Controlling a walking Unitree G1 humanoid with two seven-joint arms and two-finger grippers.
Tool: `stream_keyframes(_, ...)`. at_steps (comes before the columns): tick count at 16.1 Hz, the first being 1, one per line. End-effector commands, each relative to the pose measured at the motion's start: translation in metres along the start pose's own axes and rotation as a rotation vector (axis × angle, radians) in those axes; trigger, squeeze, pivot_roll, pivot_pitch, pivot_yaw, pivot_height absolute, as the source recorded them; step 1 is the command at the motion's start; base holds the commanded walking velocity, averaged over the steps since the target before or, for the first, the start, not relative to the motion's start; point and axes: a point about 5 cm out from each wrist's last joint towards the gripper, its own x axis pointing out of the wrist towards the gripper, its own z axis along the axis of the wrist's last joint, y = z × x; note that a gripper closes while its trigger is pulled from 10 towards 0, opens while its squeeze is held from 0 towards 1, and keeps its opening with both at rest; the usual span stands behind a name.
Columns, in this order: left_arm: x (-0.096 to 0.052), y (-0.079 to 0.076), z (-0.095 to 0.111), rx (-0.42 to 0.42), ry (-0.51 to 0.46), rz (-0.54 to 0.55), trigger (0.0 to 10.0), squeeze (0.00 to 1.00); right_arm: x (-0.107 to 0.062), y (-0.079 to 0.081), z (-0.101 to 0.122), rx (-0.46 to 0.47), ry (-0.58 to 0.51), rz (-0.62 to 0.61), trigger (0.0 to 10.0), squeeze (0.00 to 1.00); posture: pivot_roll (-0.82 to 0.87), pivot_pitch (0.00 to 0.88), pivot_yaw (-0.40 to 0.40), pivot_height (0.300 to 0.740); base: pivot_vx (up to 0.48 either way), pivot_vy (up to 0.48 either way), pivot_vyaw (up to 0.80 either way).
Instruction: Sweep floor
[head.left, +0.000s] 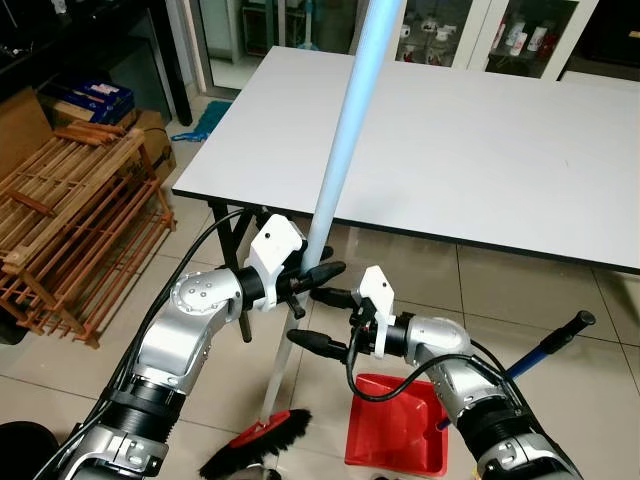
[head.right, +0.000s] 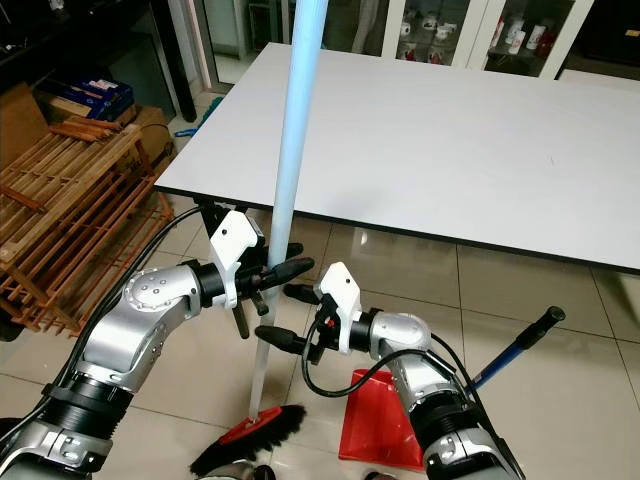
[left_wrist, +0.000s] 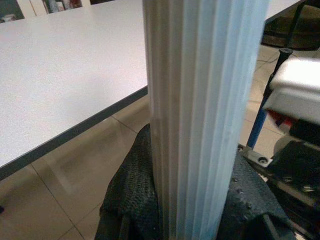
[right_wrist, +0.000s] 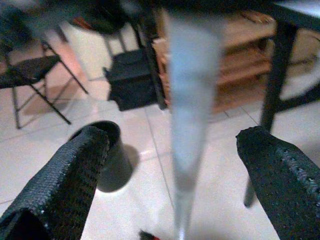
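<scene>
Fingers of the left gripper (head.left: 312, 278) are clenched on the pale blue broom handle (head.left: 345, 130); the right gripper (head.left: 322, 318) is spread apart beside it. The red broom head (head.left: 258, 443) is seen at 6 o'clock on the tiled floor (head.left: 230, 360), the red dustpan (head.left: 400, 425) at 5 o'clock.

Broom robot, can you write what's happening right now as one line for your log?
left gripper: shut on broom handle | right gripper: open beside handle | broom head: on floor | red dustpan: on floor
</scene>
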Motion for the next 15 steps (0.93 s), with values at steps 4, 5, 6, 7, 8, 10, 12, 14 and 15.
stream_keyframes(4, 0.0, 0.005, 0.011, 0.014, -0.043, 0.026, 10.0, 0.0, -0.005, -0.012, -0.002, -0.029, 0.03, -0.105, 10.0, 1.0, 0.07, 0.037, -0.023, 0.74, 0.0, 0.0, 0.0)
stream_keyframes(5, 0.0, 0.005, 0.011, 0.011, -0.045, 0.03, 10.0, 0.0, -0.007, -0.014, -0.005, -0.03, 0.043, -0.121, 10.0, 1.0, 0.07, 0.039, -0.025, 0.74, 0.0, 0.0, 0.0)
stream_keyframes(6, -0.001, 0.006, 0.011, 0.006, -0.05, 0.038, 10.0, 0.0, -0.008, -0.014, -0.008, -0.029, 0.055, -0.127, 10.0, 1.0, 0.07, 0.04, -0.025, 0.74, 0.0, 0.0, 0.0)
stream_keyframes(7, -0.001, 0.007, 0.012, -0.002, -0.059, 0.048, 10.0, 0.0, -0.009, -0.014, -0.011, -0.028, 0.071, -0.125, 10.0, 1.0, 0.07, 0.041, -0.026, 0.74, 0.0, 0.0, 0.0)
stream_keyframes(8, -0.001, 0.009, 0.013, -0.012, -0.069, 0.065, 10.0, 0.0, -0.01, -0.013, -0.015, -0.025, 0.085, -0.124, 10.0, 1.0, 0.07, 0.042, -0.026, 0.74, 0.0, 0.0, 0.0)
stream_keyframes(10, -0.002, 0.013, 0.015, -0.017, -0.085, 0.099, 10.0, 0.0, -0.013, -0.013, -0.024, -0.031, 0.14, -0.131, 10.0, 1.0, 0.07, 0.044, -0.024, 0.74, 0.0, 0.0, 0.0)
stream_keyframes(12, -0.001, 0.017, 0.016, -0.028, -0.098, 0.126, 10.0, 0.0, -0.018, -0.014, -0.038, -0.058, 0.238, -0.18, 10.0, 0.0, 0.07, 0.046, -0.024, 0.74, 0.0, 0.0, 0.0)
stream_keyframes(14, -0.001, 0.018, 0.016, -0.029, -0.099, 0.14, 10.0, 0.0, -0.021, -0.018, -0.042, -0.054, 0.266, -0.237, 10.0, 0.0, 0.07, 0.049, -0.023, 0.74, 0.0, 0.0, 0.0)
stream_keyframes(15, -0.001, 0.019, 0.016, -0.034, -0.103, 0.164, 10.0, 0.0, -0.024, -0.023, -0.044, -0.066, 0.291, -0.297, 10.0, 0.0, 0.07, 0.05, -0.021, 0.74, 0.0, 0.0, 0.0)
